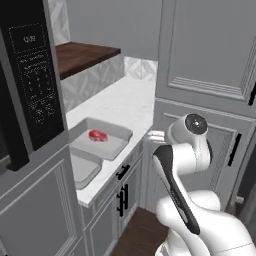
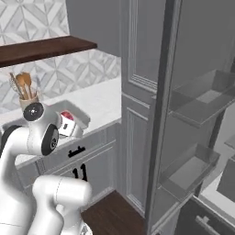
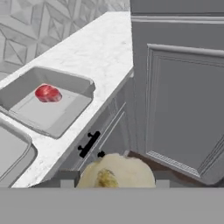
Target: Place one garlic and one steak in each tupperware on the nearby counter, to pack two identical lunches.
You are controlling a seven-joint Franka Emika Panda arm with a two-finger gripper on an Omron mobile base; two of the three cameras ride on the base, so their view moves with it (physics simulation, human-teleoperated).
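In the hand view a pale cream garlic (image 3: pixel 116 172) sits between the two light grey finger tips, with my gripper (image 3: pixel 114 180) shut on it in front of the cabinet face, off the counter's (image 3: pixel 100 43) edge. One red steak (image 3: pixel 48 93) lies in the farther grey tupperware (image 3: pixel 74 111). The nearer tupperware (image 3: pixel 13 153) shows a bare floor at the left edge. From the left base view, the steak (image 1: pixel 97 135) rests in the farther tupperware (image 1: pixel 117 145), and the nearer tupperware (image 1: pixel 85 170) lies beside it on the counter (image 1: pixel 125 100). My hand's white body (image 1: pixel 156 135) hovers just right of the counter edge.
A black microwave (image 1: pixel 30 75) stands at the left and a dark wooden shelf (image 1: pixel 82 55) hangs over the counter's back. A tall grey cabinet (image 1: pixel 210 60) closes the right side. A beige utensil jar (image 2: pixel 27 98) stands near the trays. Cabinet doors with black handles (image 3: pixel 89 143) lie below.
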